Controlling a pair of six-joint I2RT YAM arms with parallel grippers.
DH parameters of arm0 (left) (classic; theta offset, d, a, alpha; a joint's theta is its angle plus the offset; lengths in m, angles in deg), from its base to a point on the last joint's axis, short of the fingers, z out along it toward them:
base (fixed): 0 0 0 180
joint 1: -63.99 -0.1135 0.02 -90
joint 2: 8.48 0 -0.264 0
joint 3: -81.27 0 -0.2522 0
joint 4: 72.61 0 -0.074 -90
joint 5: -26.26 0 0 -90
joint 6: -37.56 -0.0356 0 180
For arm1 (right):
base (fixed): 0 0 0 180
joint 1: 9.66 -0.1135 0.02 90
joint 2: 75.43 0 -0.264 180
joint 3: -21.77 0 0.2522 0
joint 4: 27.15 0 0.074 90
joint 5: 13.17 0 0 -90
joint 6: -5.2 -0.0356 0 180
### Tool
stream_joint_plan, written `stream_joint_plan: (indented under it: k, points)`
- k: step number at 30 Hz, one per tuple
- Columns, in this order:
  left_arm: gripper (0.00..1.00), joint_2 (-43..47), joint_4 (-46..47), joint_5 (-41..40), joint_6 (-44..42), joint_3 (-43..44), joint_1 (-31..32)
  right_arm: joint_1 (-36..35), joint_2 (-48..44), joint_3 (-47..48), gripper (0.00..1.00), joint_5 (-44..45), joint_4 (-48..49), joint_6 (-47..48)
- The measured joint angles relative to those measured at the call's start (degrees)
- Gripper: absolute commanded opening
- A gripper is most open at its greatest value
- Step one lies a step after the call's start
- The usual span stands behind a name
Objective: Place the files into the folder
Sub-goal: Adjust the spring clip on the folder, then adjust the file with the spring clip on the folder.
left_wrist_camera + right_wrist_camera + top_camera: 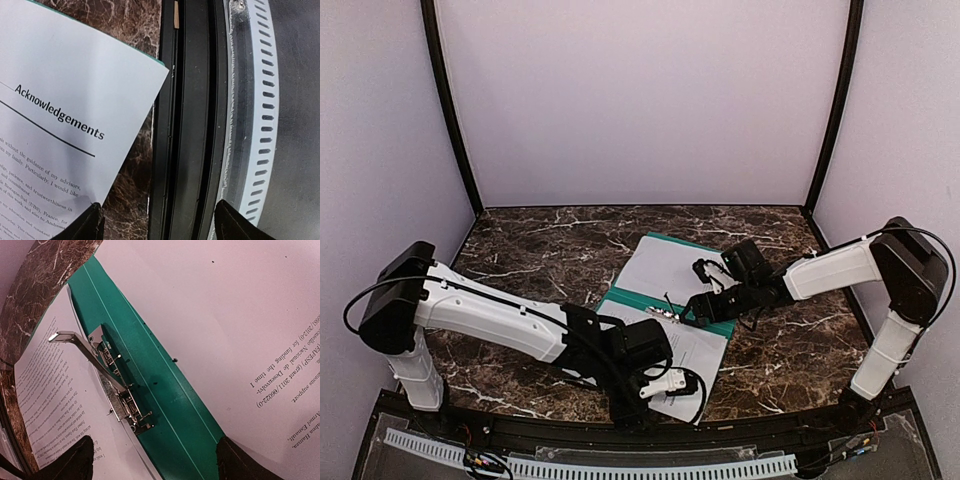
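Observation:
The green folder (pixel 660 304) lies open on the marble table. One white printed sheet (pixel 665 268) lies on its far half, another (pixel 700 348) on its near half. The metal clip (pixel 114 385) stands by the spine strip (pixel 165 390) with its lever (pixel 75 342) raised. My right gripper (pixel 696 310) hovers over the spine, open and empty, with jaws wide in the right wrist view (pixel 152 465). My left gripper (pixel 658 392) is open and empty at the near sheet's front corner; in the left wrist view (pixel 157 225) one finger (pixel 86 225) overlaps the "Acknowledgements" sheet (pixel 60 100).
The black frame rail (pixel 187 125) and a white slotted cable duct (pixel 260 115) run along the table's near edge, right beside my left gripper. Dark marble (pixel 540 250) surrounds the folder. Plain walls close the back and sides.

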Motion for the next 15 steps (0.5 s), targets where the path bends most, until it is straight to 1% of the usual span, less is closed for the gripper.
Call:
stream_joint_plan:
  k: [4, 7, 12, 15]
  points:
    - [0.75, 0.44, 0.74, -2.27, 1.18, -1.86, -0.66, 0.0, 0.0, 0.0, 0.82, -0.02, 0.0, 0.0]
    - [0.71, 2.47, 1.99, -3.56, 2.93, -3.45, -2.75, 0.0, 0.0, 0.0, 0.82, -0.22, 0.0, 0.02]
    - [0.68, 8.55, 4.98, -5.99, 6.47, -4.5, -10.64, 0.07, 0.0, 0.0, 0.82, -0.92, -0.07, 0.44]
    - [0.67, 10.64, 6.75, -7.61, 8.15, -4.28, -15.06, 0.13, 0.0, 0.07, 0.82, -1.27, -0.17, 0.98]
